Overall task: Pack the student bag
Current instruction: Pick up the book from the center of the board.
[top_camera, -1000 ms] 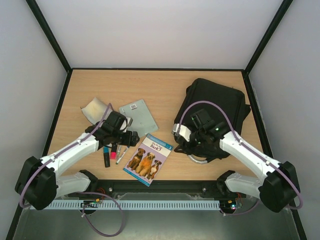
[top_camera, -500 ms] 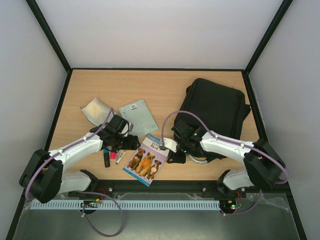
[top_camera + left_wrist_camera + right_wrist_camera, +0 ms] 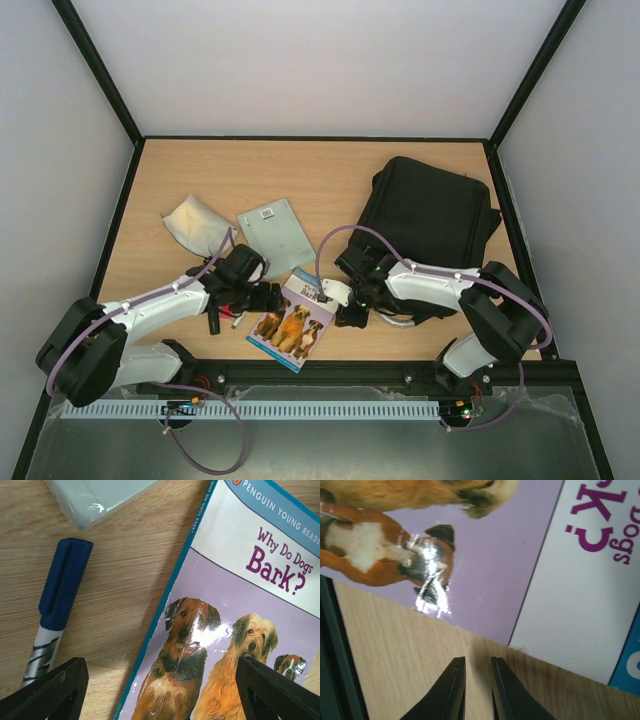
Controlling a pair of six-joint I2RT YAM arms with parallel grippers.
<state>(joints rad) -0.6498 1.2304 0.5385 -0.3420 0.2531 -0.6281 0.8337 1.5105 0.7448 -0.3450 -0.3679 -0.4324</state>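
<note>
Student bag (image 3: 432, 215) lies flat on the right side of the worktop (image 3: 300, 170), behind the right arm. From above I cannot tell if any of its zips is open. Nothing can be seen going into it, so I judge that the packing is at its beginning.

All the things that could be packed are outside the bag. The book "Why Do Dogs Bark?" (image 3: 297, 320) lies at the near edge between the two arms. A grey-green notebook (image 3: 277, 232) is behind it, a pale item (image 3: 195, 222) which I cannot identify is further left, and some pens (image 3: 214, 322) lie beside the left arm. One of them is a blue-capped marker (image 3: 64, 575).

The left pincer (image 3: 160, 677) is released wide and hangs low over the left border of the book, one finger over the wood and one over the cover. It grasps nothing. The right pincer (image 3: 476, 672) is almost clenched, with only a thin gap and nothing inside. It points at the bare wood just beside the opposite border of the book.

What is left, in my judgement, is nearly everything: to lift the book, to open the bag if it is closed, and to put each item in.
</note>
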